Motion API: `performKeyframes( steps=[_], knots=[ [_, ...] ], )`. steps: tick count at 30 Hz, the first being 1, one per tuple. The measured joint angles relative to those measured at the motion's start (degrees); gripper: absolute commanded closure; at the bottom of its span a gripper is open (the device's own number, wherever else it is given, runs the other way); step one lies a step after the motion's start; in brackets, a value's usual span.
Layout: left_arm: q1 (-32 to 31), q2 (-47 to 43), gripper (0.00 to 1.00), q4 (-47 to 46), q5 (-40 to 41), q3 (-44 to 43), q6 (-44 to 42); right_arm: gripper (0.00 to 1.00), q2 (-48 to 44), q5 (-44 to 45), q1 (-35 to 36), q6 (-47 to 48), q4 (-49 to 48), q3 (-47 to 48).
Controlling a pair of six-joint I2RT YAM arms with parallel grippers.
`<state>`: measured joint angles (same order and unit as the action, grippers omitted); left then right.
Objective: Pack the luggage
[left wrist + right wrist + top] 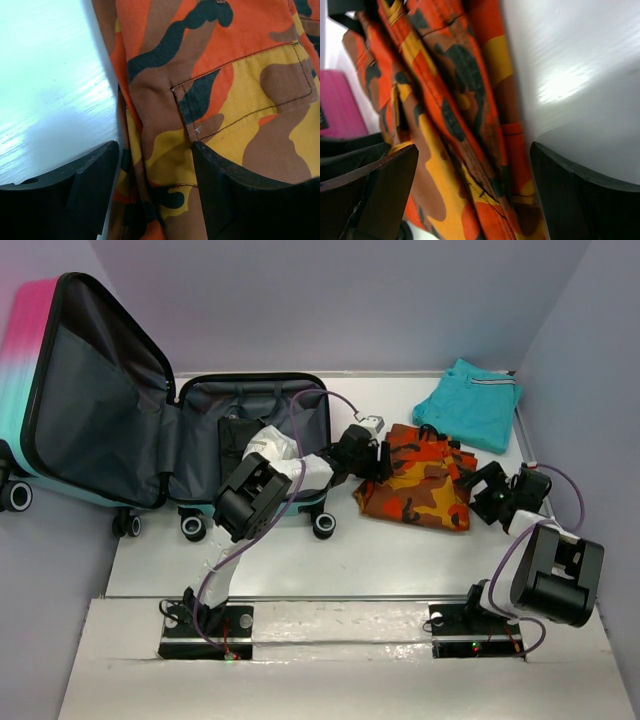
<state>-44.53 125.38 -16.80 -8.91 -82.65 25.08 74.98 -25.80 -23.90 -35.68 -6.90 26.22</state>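
Observation:
The luggage (60, 390) lies open at the back left, its pink-to-teal lid propped up and its dark-lined base (205, 440) flat on the table. An orange camouflage garment (415, 480) lies folded to its right. My left gripper (378, 462) is at the garment's left edge. In the left wrist view the left gripper (156, 150) is open, its fingers (95, 185) straddling a fold of the camouflage cloth (225, 75). My right gripper (478, 485) is at the garment's right edge. In the right wrist view the right gripper (474, 155) stands wide open around the cloth's (450, 75) edge.
A teal folded garment (470, 405) lies at the back right corner. Something dark and folded (238, 432) sits in the luggage base, partly hidden by my left arm. The white table (330, 560) is walled at the left, back and right.

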Motion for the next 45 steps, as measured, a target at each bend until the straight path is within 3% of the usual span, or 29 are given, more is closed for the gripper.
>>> performKeyframes(
  steps=[3, 11, 18, 19, 21, 30, 37, 40, 42, 45],
  knots=[
    [0.0, 0.0, 0.27, 0.3, -1.9, -0.1, -0.2, 0.00, 2.8, -5.2, 0.3, -0.7, -4.4, -0.4],
    [0.4, 1.5, 0.42, 3.0, -4.2, -3.0, -0.2, 0.05, 11.1, -12.4, 1.7, -4.2, -17.6, -0.5],
    [1.5, 3.6, 0.65, 2.8, -4.5, -5.2, 0.4, 0.24, 14.4, -12.5, 7.7, -5.3, -22.6, -0.2],
    [1.5, 3.6, 0.67, 2.8, -4.5, -5.2, 0.5, 0.22, 14.4, -12.1, 8.1, -5.2, -22.1, -0.2],
    [1.5, 3.6, 0.70, 2.8, -4.5, -5.2, 0.5, 0.05, 14.0, -11.3, 8.4, -4.9, -20.8, -0.1],
    [1.1, 3.6, 0.69, 2.7, -5.0, -5.2, 0.6, 0.01, 0.0, 2.8, 9.7, -0.9, -5.2, -1.8],
    [0.7, 3.6, 0.68, 2.9, -5.0, -5.2, 0.4, 0.00, 4.1, 2.3, 9.7, 0.0, -3.4, 1.5],
    [0.7, 3.6, 0.69, 3.0, -5.0, -5.4, 0.3, 0.18, 5.7, 1.0, 10.0, 0.3, -3.7, 2.9],
    [0.7, 3.7, 0.70, 3.3, -5.0, -5.6, 0.2, 0.24, 6.8, -0.1, 10.4, 0.2, -3.8, 3.3],
    [0.7, 3.7, 0.82, 3.4, -4.9, -5.6, 0.2, 0.61, 8.6, -1.2, 10.5, -0.2, -5.1, 3.9]
  ],
)
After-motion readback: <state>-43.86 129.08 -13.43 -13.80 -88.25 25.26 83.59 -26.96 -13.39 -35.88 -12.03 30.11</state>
